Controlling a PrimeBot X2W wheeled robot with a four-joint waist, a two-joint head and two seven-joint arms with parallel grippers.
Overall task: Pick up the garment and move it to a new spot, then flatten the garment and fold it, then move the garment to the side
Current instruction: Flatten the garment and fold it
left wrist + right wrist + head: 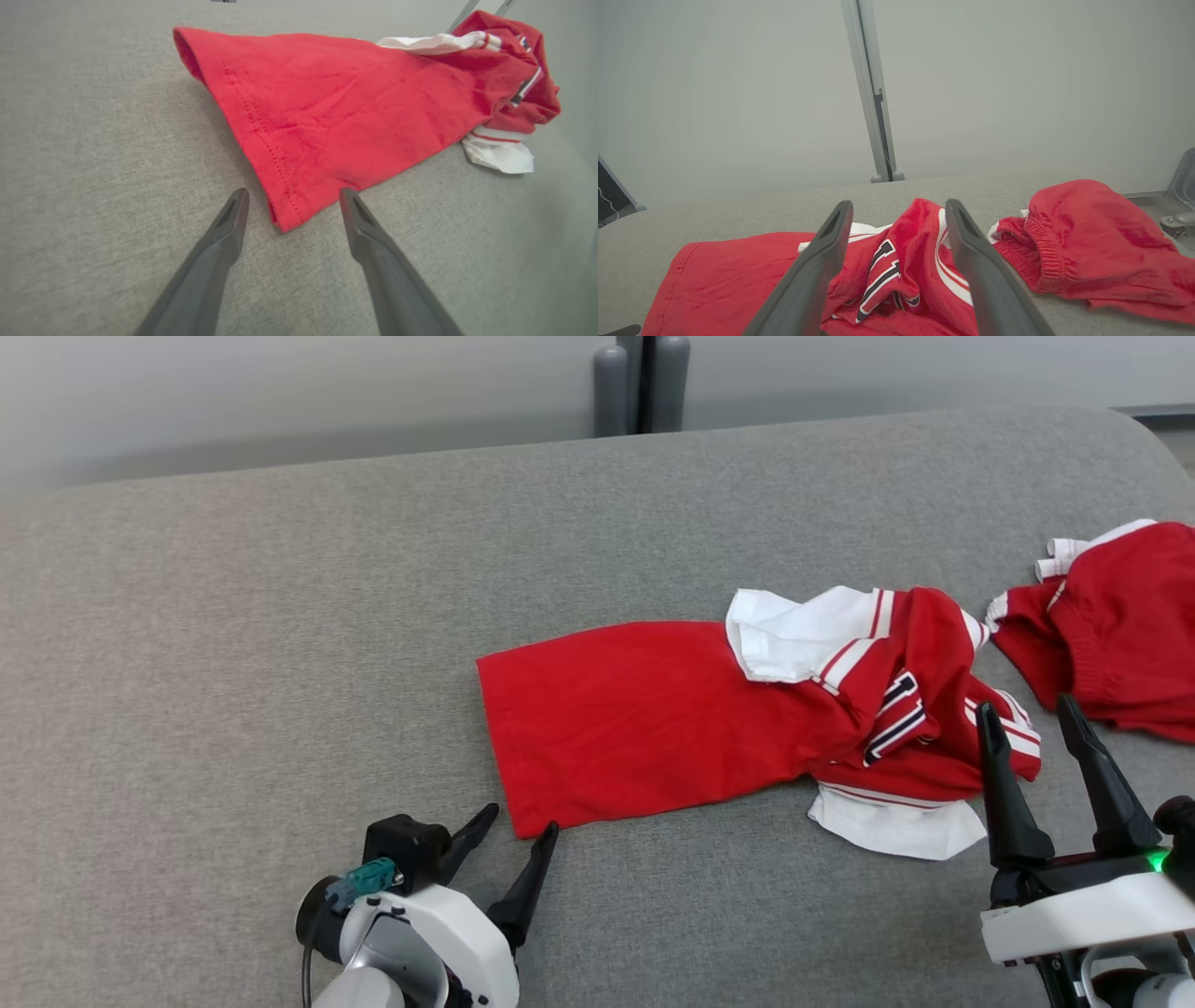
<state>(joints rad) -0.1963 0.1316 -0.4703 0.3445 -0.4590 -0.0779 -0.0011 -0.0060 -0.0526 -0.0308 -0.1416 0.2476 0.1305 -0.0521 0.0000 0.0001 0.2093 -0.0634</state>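
Nearest, the left pincer [520, 821] stands open, its fingers either side of the near hem corner of the red shirt [653, 709]. The right pincer [1027, 709] is open by the bunched end. The shirt lies mid-worktop [233, 663], long axis left to right, hem pointing left. It looks light and limp, so it is best pinched at the hem corner and shoulder. Red shorts [1120, 625] lie near the right edge.

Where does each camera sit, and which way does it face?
Head view: on the head, looking forward and down at the red garment on the grey surface; left gripper lower left, right gripper lower right.
Left wrist view: left wrist, low, facing the garment's hemmed corner between its own fingers.
Right wrist view: right wrist, facing the garment's crumpled end past its own fingers.
Shared: both wrist views show that garment, from opposite ends.
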